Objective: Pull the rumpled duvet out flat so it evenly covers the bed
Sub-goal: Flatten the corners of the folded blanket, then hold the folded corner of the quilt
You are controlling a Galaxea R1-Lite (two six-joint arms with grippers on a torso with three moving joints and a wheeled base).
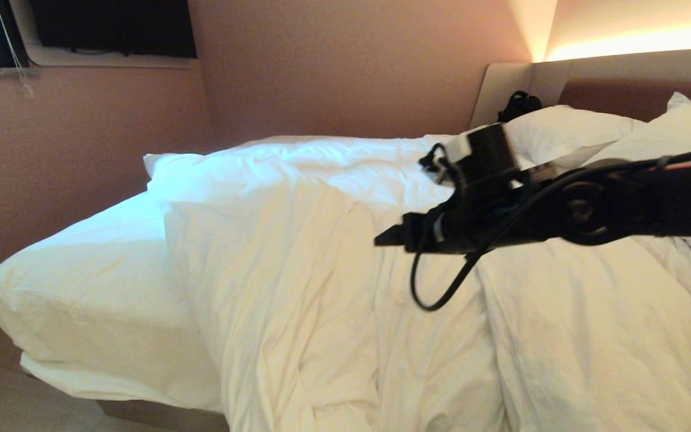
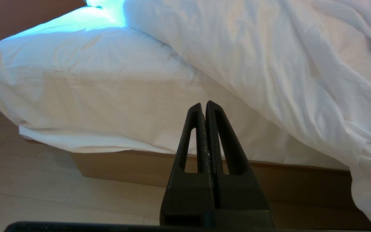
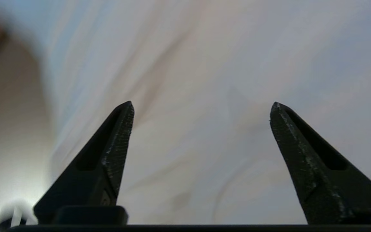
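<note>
The white duvet (image 1: 297,252) lies rumpled over the middle and headboard end of the bed (image 1: 81,264) and hangs over the near side. The foot end shows bare fitted sheet. My right arm reaches in from the right, and my right gripper (image 1: 388,237) hovers above the duvet's middle. In the right wrist view my right gripper (image 3: 201,106) stands wide open over blurred duvet (image 3: 201,58) cloth, with nothing between its fingers. My left gripper (image 2: 204,104) is shut and empty, low beside the bed (image 2: 92,80), facing the mattress side. The duvet (image 2: 269,48) edge hangs a little way beside it.
Two white pillows (image 1: 567,129) lean on the padded headboard (image 1: 621,78) at the far right, with a black object (image 1: 519,105) behind them. A pink wall (image 1: 321,66) runs along the bed's far side. The tan platform base (image 2: 124,167) meets pale floor (image 2: 27,193).
</note>
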